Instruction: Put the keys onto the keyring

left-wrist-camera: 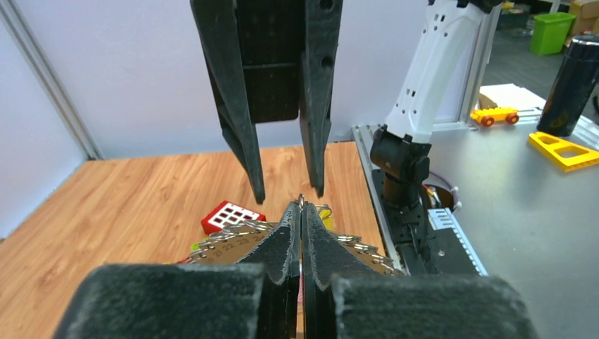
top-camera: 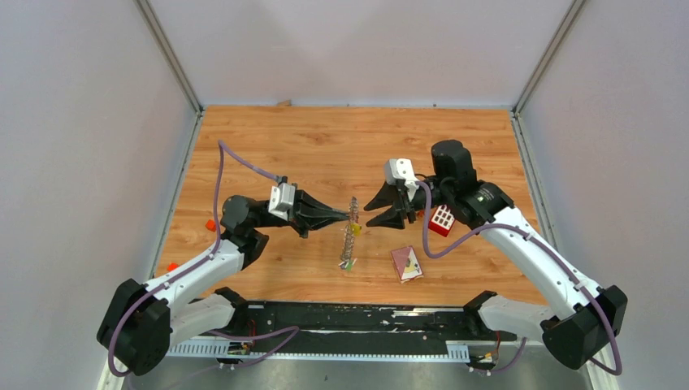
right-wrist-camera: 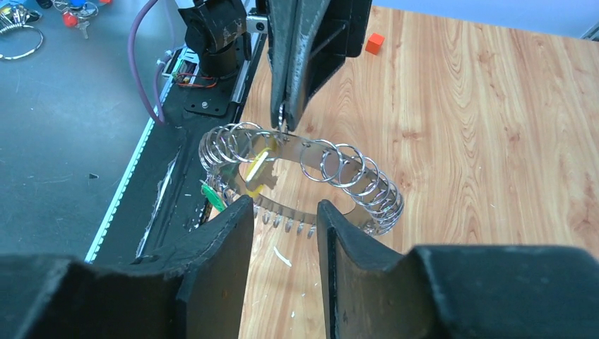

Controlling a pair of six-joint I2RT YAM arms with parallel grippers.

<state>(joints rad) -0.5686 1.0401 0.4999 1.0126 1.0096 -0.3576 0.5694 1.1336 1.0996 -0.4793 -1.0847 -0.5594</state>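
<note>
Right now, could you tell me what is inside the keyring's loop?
A yellow tag hangs into the loop of the keyring, and bare wooden table shows through it. The fingers of the right gripper cover parts of its near edge.

Shiny bare-metal keyring [right-wrist-camera: 311, 152]; smooth, matt wood-grain table [right-wrist-camera: 494, 141]

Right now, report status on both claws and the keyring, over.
Left claw shut on the keyring at its rim. Right claw open, empty, facing the ring. Keyring in the gap between the two claws.
</note>
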